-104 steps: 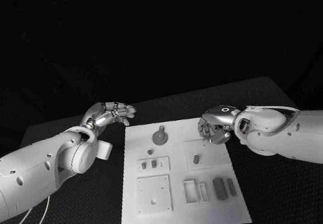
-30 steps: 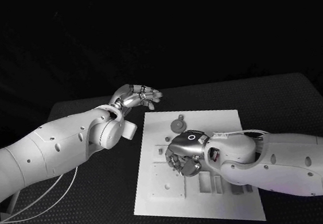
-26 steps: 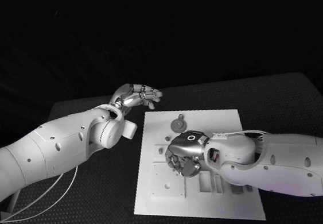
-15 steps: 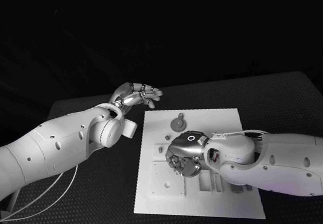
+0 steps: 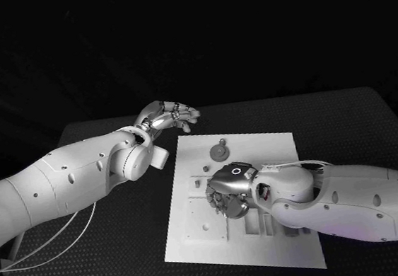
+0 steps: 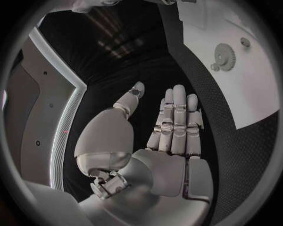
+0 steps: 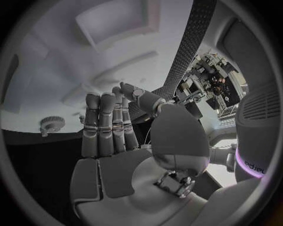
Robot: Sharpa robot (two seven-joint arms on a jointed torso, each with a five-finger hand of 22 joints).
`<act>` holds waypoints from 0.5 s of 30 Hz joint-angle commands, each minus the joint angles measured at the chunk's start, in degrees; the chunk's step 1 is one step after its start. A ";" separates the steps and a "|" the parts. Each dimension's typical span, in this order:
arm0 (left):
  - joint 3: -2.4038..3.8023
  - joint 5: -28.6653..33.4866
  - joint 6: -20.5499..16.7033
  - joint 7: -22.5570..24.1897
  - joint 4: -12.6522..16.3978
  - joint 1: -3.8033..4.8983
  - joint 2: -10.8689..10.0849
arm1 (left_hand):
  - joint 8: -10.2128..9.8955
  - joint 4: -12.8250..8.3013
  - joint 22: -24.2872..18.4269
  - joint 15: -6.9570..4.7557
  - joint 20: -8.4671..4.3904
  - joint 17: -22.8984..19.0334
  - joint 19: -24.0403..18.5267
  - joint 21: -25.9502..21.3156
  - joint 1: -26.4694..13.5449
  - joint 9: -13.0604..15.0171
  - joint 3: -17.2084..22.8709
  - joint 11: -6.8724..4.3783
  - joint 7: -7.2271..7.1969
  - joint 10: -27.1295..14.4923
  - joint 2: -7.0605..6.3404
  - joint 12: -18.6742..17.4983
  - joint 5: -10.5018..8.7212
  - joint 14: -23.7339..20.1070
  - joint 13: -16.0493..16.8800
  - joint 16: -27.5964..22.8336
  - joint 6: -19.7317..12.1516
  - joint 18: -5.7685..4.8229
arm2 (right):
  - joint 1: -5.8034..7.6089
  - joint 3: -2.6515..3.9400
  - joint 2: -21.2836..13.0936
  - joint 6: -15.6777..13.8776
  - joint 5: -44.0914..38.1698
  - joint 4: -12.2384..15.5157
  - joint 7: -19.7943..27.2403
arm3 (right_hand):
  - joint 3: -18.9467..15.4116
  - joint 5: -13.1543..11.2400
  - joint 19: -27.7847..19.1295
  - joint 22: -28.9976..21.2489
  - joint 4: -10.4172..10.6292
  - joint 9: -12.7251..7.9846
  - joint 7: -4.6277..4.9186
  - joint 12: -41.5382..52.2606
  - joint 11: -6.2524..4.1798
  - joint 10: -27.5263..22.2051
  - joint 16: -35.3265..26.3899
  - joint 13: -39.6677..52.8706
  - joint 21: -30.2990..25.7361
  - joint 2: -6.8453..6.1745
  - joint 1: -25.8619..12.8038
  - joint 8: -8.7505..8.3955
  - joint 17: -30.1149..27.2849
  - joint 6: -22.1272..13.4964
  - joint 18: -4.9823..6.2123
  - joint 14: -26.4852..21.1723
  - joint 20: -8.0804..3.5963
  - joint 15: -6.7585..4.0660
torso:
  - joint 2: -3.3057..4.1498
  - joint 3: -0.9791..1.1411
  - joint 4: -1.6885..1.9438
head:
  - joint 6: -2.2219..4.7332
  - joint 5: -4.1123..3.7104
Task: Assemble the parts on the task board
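I had right hand (image 5: pixel 227 192) low over task board (image 5: pixel 263 147) middle, fingers curled in towards thumb, most likely holding a small part, likely lining up on parts beneath. Gear (image 5: pixel 219 152) lay just beyond. Left hand (image 5: pixel 167 119) spread, empty, parked off board's far corner over surface (image 5: pixel 351 120).

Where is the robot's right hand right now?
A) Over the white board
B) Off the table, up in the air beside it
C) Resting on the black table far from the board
A: the right hand is over the middle of the white task board, while the left hand is past the board's far corner over the black table.
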 commanded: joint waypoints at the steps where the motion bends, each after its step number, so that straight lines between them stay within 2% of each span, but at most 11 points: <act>1: 0.05 0.30 0.41 0.45 0.07 0.05 0.12 | 0.10 0.21 0.05 0.12 -0.55 0.06 0.30 -0.26 0.24 -0.06 -0.08 0.06 0.14 -0.34 0.30 -0.32 -0.09 0.42 -0.06 -0.28 -0.41 -0.35 | -0.05 0.00 0.05 0.99 -0.73 -0.20 0.14 | -0.29 0.07 -0.04 1.19 -0.06 0.11 0.16 -0.35 0.03 0.16 -0.27 0.06 0.36 0.28 0.23 0.15 0.08 0.30 0.82 0.19 -0.26 -0.30 | -0.02 0.01 -0.05 | -0.04 0.09; 15: 0.05 0.30 0.47 0.46 0.07 0.05 0.14 | 0.07 0.26 0.08 0.12 -0.55 0.14 0.33 -0.30 0.23 -0.09 -0.05 0.07 0.19 -0.35 0.39 -0.31 -0.08 0.43 -0.06 -0.31 -0.47 -0.35 | -0.40 0.00 0.54 1.28 -0.75 -0.68 0.22 | -0.30 0.11 -0.02 1.18 -0.07 0.16 0.15 -0.37 0.02 0.19 -0.28 0.11 0.39 0.27 0.25 0.14 0.10 0.32 0.82 0.23 -0.28 -0.32 | 0.03 0.02 0.03 | -0.32 0.46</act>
